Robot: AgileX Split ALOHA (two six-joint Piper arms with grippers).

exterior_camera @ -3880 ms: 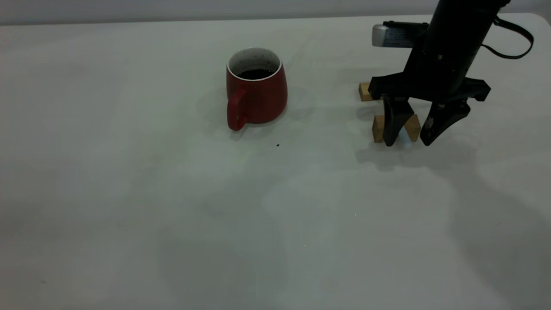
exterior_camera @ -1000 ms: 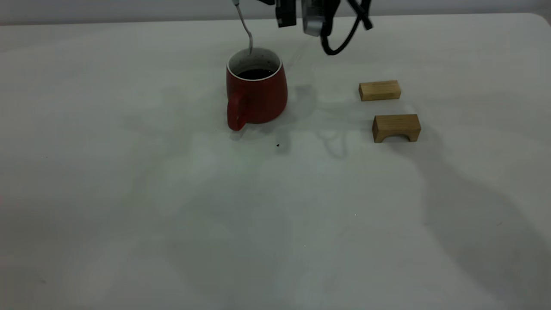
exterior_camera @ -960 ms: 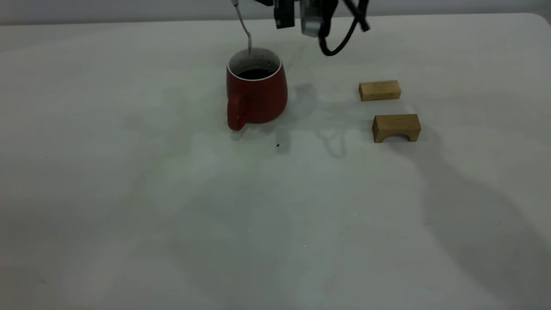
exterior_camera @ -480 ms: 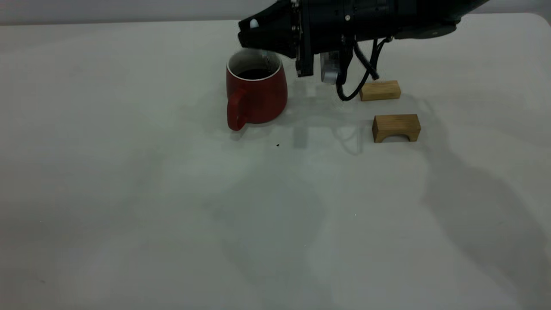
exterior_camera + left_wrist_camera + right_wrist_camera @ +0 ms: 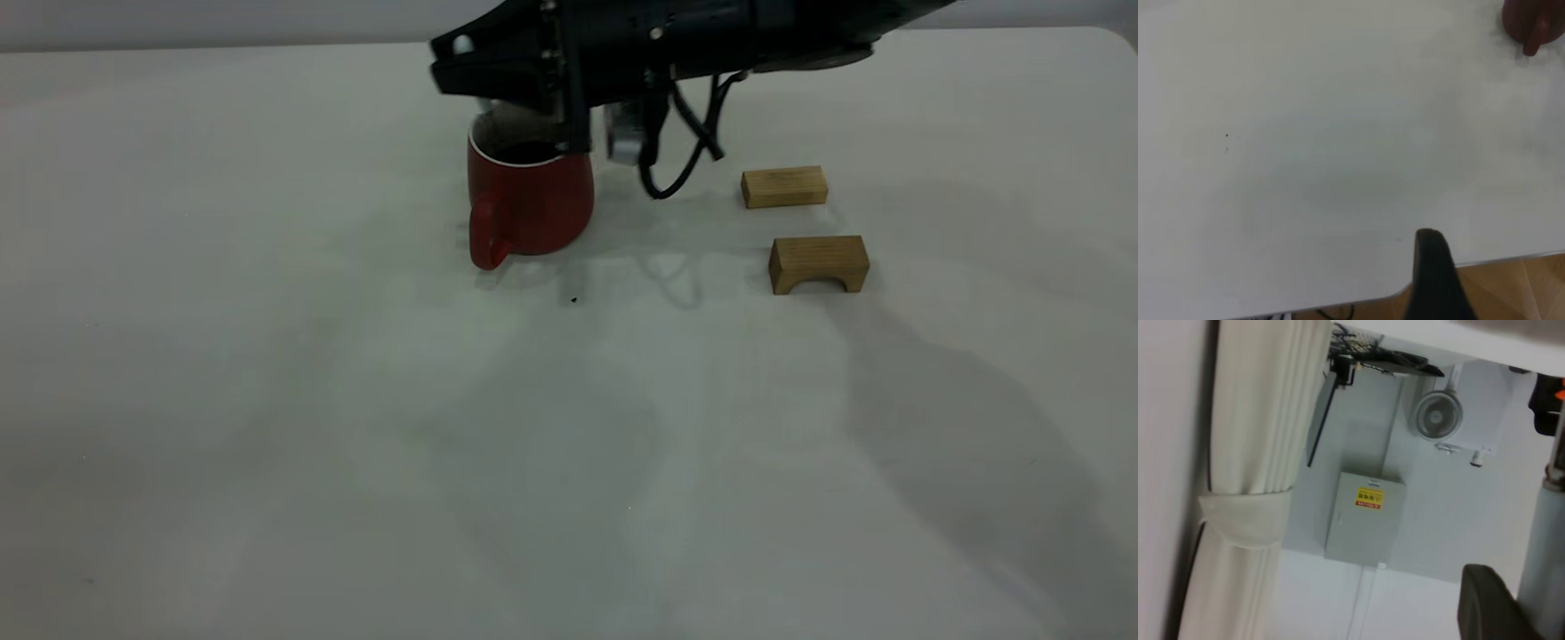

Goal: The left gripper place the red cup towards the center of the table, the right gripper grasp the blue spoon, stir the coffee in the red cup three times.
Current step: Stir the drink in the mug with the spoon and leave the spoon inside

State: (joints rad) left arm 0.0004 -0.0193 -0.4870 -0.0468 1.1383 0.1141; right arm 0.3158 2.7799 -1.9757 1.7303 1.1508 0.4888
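Red cup (image 5: 533,200), white-lined, holds dark coffee (image 5: 524,153), handle forward.

Dark red cup (image 5: 533,209) with white rim; near-black coffee (image 5: 524,153); two tan wooden blocks (image 5: 784,187); off-white bench (image 5: 267,400); black right tool (image 5: 462,67).

A tied-back cream curtain (image 5: 1248,487) hung beside a pale wall carrying a grey cabinet (image 5: 1363,518) and a round fan (image 5: 1437,415).
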